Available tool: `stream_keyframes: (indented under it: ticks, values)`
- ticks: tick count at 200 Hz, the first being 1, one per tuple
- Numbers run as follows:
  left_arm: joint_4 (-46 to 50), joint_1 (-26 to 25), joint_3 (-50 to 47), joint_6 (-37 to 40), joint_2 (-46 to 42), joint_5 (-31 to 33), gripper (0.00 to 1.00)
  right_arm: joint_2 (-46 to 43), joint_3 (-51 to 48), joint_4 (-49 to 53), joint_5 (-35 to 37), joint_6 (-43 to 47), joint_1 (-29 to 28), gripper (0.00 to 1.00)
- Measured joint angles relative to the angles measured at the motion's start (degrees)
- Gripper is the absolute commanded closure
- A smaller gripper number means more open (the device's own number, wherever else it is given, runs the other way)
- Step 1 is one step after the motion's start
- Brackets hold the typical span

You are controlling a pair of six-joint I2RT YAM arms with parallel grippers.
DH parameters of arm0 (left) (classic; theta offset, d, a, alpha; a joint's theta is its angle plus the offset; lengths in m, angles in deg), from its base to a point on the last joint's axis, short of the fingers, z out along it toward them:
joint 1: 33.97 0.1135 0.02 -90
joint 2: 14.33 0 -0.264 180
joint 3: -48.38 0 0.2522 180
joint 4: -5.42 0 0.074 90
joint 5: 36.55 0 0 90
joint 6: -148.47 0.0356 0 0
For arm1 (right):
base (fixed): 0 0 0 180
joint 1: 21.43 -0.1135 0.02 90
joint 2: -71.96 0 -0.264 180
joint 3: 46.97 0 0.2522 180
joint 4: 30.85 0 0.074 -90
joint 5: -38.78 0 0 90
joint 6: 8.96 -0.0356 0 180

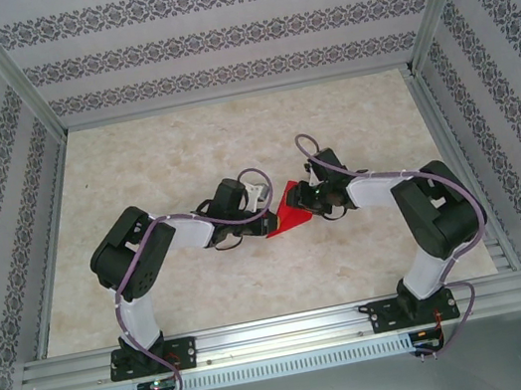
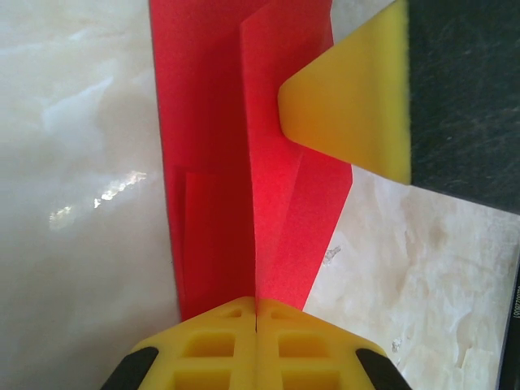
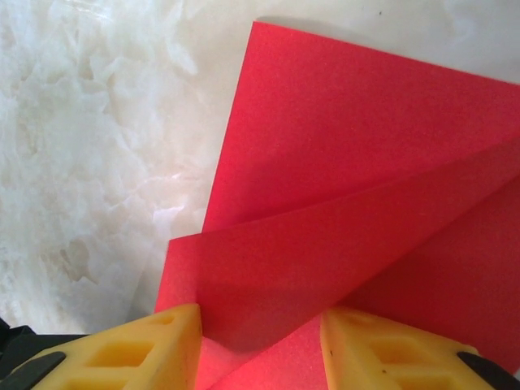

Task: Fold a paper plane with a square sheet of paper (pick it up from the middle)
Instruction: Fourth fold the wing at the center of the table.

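One red sheet (image 1: 290, 216) is being shown, partly folded, lying near the middle of the table (image 1: 183, 158). Two arms are being counted, one at each side, and two grippers, both meeting at the sheet from opposite sides.

The left gripper (image 2: 256, 325) is being held with its two yellow fingers pressed together, and the near edge of the sheet is being pinched between them. In the left wrist view one crease is being shown running straight away from that pinch, with a flat layer to its left and a raised flap to its right.

The right gripper (image 3: 260, 341) is being held with its two fingers spread apart, and a raised fold of the sheet is being straddled by them. Whether either finger is actually pressing the paper cannot be told, as the contact is being cut off at the bottom edge of the right wrist view. One of its yellow pads (image 2: 349, 106) is being shown in the left wrist view, lying over the far right flap.

From above, parts of the sheet's left and right sides are being covered by the gripper tips, so its full outline is being hidden. The table is being enclosed by three patterned walls (image 1: 210, 22) and a metal frame (image 1: 285, 332). Two purple cables (image 1: 148, 245) are being counted, one looping along each arm.
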Motion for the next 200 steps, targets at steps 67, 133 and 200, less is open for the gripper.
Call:
stream_keyframes:
  ticks: [67,133,200]
  values:
    - [0.3,0.0,0.0,-0.2,0.0,0.3,0.83,1.0,1.4,1.1,0.1,0.0,-0.1,0.56]
    - [5.8,2.1,0.0,-2.5,-5.7,4.0,0.7,2.3,5.3,7.1,3.4,0.3,-1.5,0.55]
    - [0.4,2.3,0.0,-8.7,-5.5,-2.3,0.83,4.3,9.3,12.7,5.4,0.3,-2.3,0.52]
